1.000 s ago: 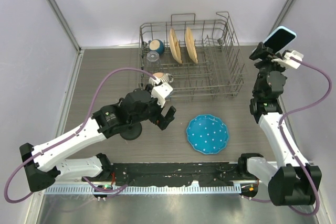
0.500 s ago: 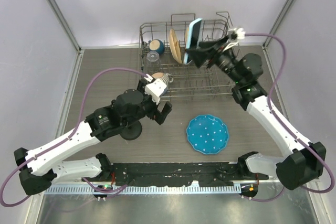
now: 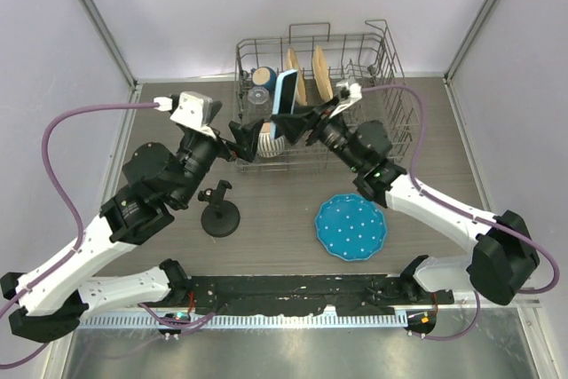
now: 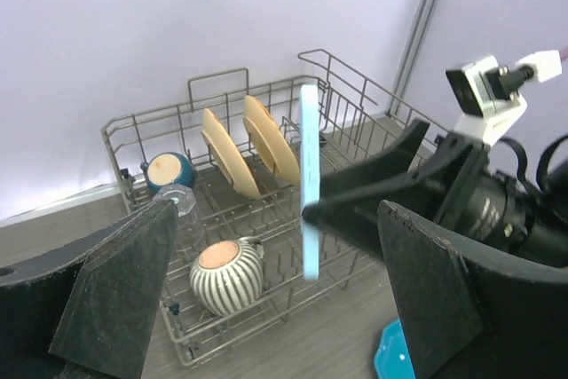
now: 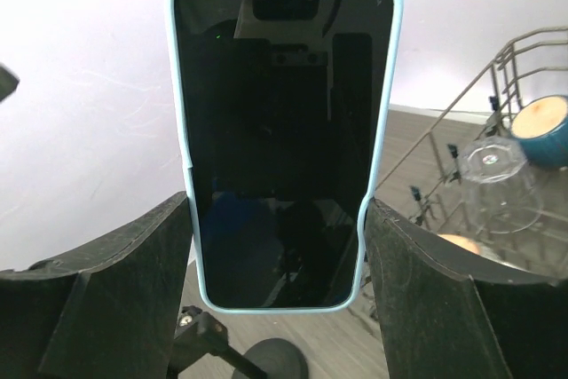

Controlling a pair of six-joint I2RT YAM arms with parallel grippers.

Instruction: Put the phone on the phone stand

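Our right pincer [image 3: 300, 122] grips the phone [image 3: 284, 106] by its lower edges and holds it upright in the air near the dish rack [image 3: 390, 68]. Facing it, just to its left, our left pincer [image 3: 244, 141] stands wide open and empty. The phone stand [image 3: 220, 215] sits on the table, left of the right pincer and nearer our bases, well apart.

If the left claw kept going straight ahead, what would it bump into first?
Probably the phone, held edge-on by the right gripper, dead ahead of the open left gripper. The rack lies beyond, though depth is unclear.

Phone stand [image 3: 220, 218] left of plate [image 3: 351, 226]
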